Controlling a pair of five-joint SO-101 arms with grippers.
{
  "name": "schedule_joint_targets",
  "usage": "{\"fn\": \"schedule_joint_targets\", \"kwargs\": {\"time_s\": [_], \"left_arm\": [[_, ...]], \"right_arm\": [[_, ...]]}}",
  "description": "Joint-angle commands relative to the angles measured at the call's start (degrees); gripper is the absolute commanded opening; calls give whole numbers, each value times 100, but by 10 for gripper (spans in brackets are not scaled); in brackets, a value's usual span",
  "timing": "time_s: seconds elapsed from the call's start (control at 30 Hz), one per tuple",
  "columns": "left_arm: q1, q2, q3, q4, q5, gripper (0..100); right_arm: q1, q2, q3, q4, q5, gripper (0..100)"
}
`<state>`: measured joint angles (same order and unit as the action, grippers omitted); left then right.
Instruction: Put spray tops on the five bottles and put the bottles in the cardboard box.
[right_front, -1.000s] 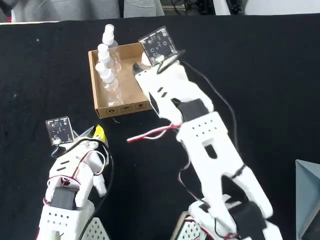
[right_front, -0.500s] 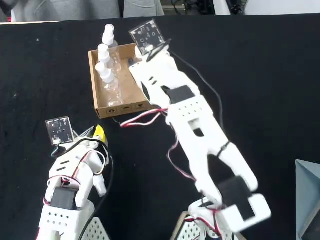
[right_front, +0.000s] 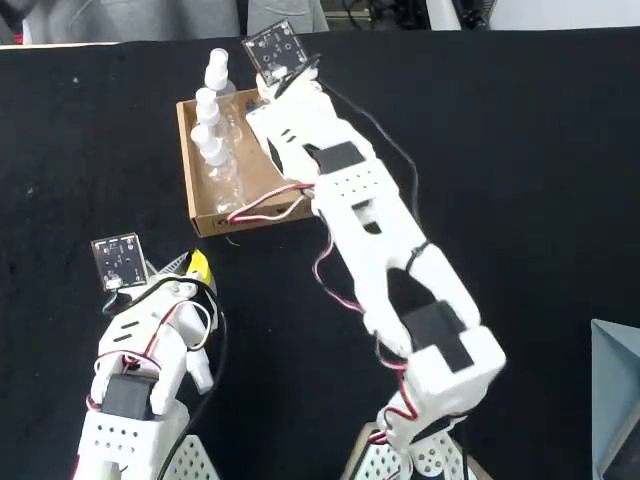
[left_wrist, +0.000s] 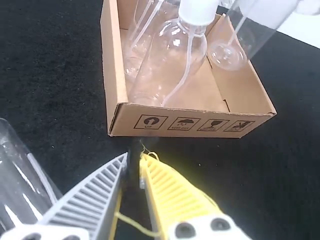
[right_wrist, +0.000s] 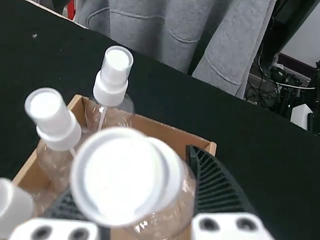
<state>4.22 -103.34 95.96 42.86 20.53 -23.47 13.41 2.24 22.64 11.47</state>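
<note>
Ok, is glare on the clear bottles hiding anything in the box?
Left wrist view: soft highlights on the bottles in the cardboard box, outlines readable. High view: clear bodies fade into the cardboard, white spray tops stand out. Right wrist view: nearest top is washed out by glare.

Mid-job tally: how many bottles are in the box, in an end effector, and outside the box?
Capped bottles in the cardboard box: 3
Capped bottle held by the right end effector over the box: 1
Clear bottle beside the left end effector, outside the box: 1
Total: 5 bottles
</note>
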Motion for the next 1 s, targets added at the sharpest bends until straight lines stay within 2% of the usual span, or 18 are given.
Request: {"fn": "schedule_joint_targets", "kwargs": {"time_s": [0.0,0.43,0.57,0.97], "left_arm": [[-48,-35,154,-123,-79,34],[4,-35,154,-123,-79,34],[4,-35,154,-123,-79,34],[-13,-35,154,-123,-79,34]], "right_arm": [[-44,163,-760,-193,0,99],[193,1754,-2290,-176,-9,99],[255,2088,-2615,-185,-440,99],[360,2334,-2703,-185,-554,99]]}}
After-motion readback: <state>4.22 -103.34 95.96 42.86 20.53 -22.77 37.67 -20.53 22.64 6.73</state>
